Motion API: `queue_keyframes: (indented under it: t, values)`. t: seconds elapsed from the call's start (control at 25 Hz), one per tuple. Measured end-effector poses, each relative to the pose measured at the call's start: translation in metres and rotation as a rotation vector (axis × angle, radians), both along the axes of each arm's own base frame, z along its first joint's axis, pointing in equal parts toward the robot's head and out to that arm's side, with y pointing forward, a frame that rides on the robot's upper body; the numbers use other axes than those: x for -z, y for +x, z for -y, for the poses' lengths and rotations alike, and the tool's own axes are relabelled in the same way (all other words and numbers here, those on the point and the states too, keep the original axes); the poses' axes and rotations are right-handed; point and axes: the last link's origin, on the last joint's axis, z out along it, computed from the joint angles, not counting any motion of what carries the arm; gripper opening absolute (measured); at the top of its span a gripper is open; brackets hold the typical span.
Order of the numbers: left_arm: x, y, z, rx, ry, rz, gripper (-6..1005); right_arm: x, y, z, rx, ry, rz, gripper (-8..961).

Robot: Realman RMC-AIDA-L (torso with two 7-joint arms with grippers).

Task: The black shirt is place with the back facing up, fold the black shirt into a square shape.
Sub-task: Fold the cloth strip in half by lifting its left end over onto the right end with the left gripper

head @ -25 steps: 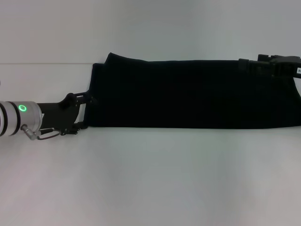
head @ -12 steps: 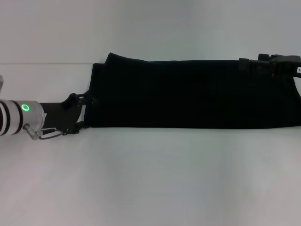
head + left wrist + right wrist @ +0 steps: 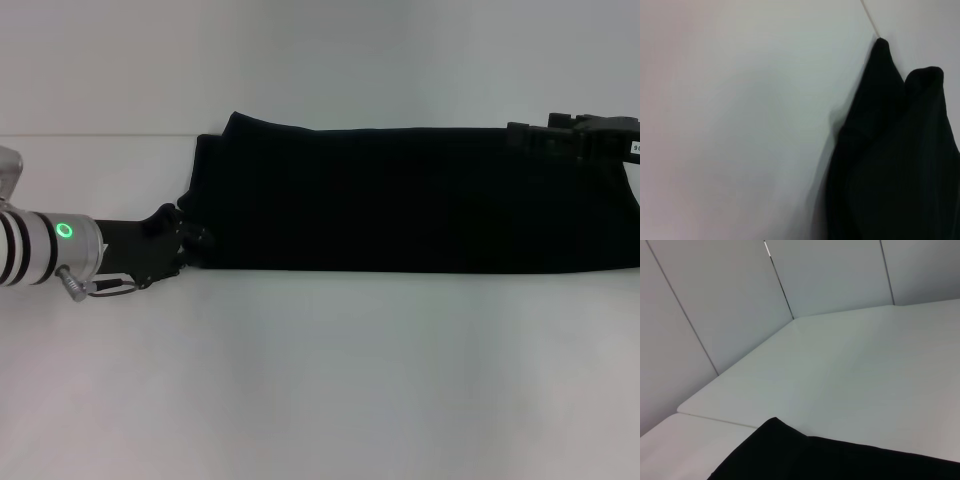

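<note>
The black shirt [image 3: 410,198] lies flat on the white bench [image 3: 320,380] as a long horizontal band, already folded lengthwise, reaching from left of centre to the right edge of the head view. Its near edge is straight; its far left corner rises to a small peak. The left end effector [image 3: 185,245] is at the shirt's near left corner, touching the cloth — whether its fingers are apart or clamped on the fabric cannot be determined, black on black. The left wrist view shows the shirt's edge and two rounded fabric points against the bench. The right end effector [image 3: 575,140] sits at the far right corner of the shirt — its fingers are fully open. The right wrist view shows a shirt corner [image 3: 790,450] on the bench, with wall panels [image 3: 715,315] behind.
</note>
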Motion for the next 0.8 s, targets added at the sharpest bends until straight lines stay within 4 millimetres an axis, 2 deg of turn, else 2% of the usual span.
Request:
queue_keyframes:
  t: [0.12,0.2,0.8]
  values:
    - [0.0002,-0.0001,0.0001,0.001,-0.001,-0.002,401,0.0,0.0007,0.0004,0.002,0.0,0.0,906]
    - [0.0,-0.0002,0.0,0.001,0.001,-0.001,160,0.0,0.0011,0.0006,0.003,0.0,0.0,906]
    - [-0.0013,-0.0049,0.0043,0.031,-0.004,-0.017,134,-0.0001,0.002,0.0012,0.005,0.0,0.0,908]
